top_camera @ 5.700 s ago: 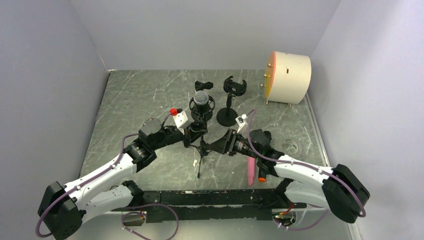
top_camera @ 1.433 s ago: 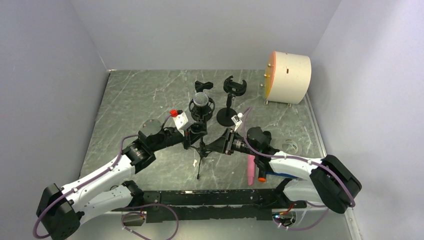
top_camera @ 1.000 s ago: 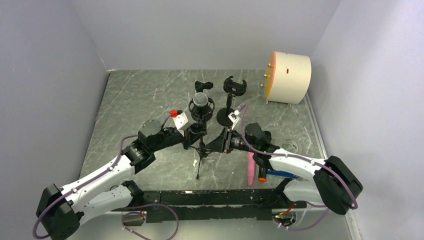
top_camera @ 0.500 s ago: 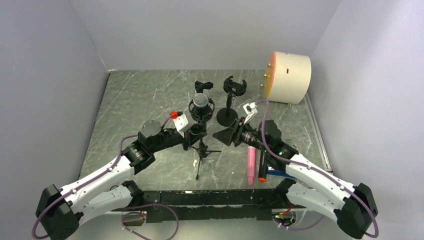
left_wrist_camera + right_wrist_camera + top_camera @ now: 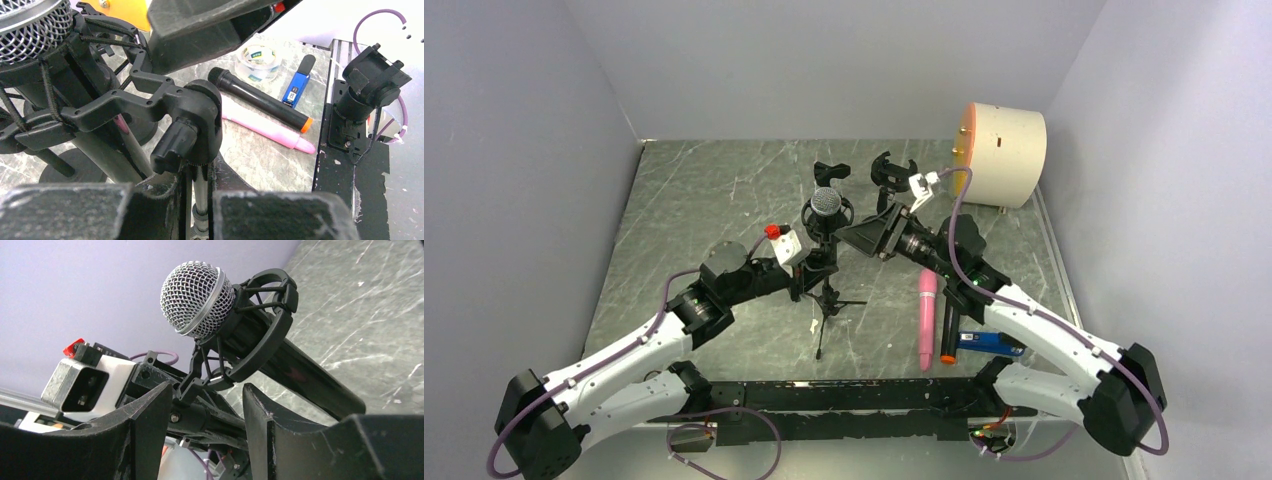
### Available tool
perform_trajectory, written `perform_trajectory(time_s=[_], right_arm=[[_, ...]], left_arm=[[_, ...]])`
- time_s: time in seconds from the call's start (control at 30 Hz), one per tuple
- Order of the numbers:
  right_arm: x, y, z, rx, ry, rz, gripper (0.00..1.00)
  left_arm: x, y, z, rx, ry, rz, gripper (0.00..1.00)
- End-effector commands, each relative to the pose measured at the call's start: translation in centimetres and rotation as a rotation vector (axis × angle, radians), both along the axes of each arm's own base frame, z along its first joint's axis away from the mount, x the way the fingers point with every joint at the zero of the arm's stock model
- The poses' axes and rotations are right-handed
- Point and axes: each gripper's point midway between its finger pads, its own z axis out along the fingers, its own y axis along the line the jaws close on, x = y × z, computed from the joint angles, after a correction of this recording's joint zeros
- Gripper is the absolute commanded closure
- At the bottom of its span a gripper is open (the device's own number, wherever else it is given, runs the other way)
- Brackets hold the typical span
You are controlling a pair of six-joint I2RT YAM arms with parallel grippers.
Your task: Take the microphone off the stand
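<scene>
The microphone sat in its round black holder at the top of the stand, near the middle of the tabletop. Its silver mesh head pointed up, and it had not come out of the holder. The stand stood on thin legs spread out on the tabletop.

The left gripper was high up on the stand, under the holder. In the left wrist view its fingers were pulled in tight on the thin metal pole, one on each side.

The right gripper was up beside the microphone, on its right side. Its fingers were spread apart and held nothing. In the right wrist view the mesh head showed just past the gap. I could not tell if the fingers touched the holder.

A pink pen and a black microphone with an orange end lay side by side near the right arm. A roll of tape lay close to them. A big white drum stood in the far right corner.
</scene>
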Motion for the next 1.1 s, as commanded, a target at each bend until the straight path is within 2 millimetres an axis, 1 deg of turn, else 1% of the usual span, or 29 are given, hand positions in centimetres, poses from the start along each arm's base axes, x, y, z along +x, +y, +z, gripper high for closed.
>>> perform_trajectory(time_s=[0.0, 0.17, 0.33, 0.43, 0.53, 0.63, 0.7, 0.73, 0.8, 0.87, 1.0, 1.07], right_arm=[[-0.5, 1.0, 3.9, 0.114, -0.034, 0.069, 0.43], [0.2, 1.5, 2.9, 0.098, 0.019, 0.063, 0.44], [-0.5, 2.8, 2.6, 0.106, 0.056, 0.12, 0.47], [-0.3, 3.0, 2.2, 0.097, 0.08, 0.112, 0.49], [-0.4, 3.0, 2.4, 0.102, 0.075, 0.111, 0.55], [-0.4, 2.9, 2.3, 0.101, 0.079, 0.111, 0.64], [-0.5, 2.9, 2.3, 0.1, 0.079, 0.112, 0.72], [-0.6, 2.8, 2.2, 0.099, 0.078, 0.112, 0.74], [-0.6, 2.6, 2.0, 0.098, 0.079, 0.102, 0.76], [-0.6, 2.4, 1.7, 0.103, 0.076, 0.093, 0.8], [-0.8, 2.4, 1.4, 0.116, 0.077, 0.101, 0.83], [-0.7, 2.4, 0.9, 0.109, 0.089, 0.097, 0.84]], left_arm=[[-0.4, 0.2, -0.2, 0.032, -0.022, -0.016, 0.97], [-0.4, 0.3, 0.0, 0.021, -0.019, -0.009, 0.97], [-0.4, 0.4, -0.1, 0.016, -0.032, -0.005, 0.98], [-0.3, 0.3, 0.1, 0.023, -0.03, -0.004, 0.97], [-0.5, 0.3, 0.5, 0.009, -0.032, -0.012, 0.97], [-0.6, 0.3, 0.4, 0.013, -0.026, -0.016, 0.97], [-0.5, 0.3, 0.2, 0.021, -0.015, -0.01, 0.94], [-0.3, 0.3, 0.1, 0.023, -0.01, -0.003, 0.91], [-0.3, 0.4, 0.0, 0.023, -0.005, 0.003, 0.86], [-0.2, 0.5, 0.0, 0.022, -0.006, 0.012, 0.82], [-0.1, 0.6, 0.3, 0.017, -0.012, 0.02, 0.67], [-0.3, 0.7, 0.5, -0.005, 0.015, 0.025, 0.61]])
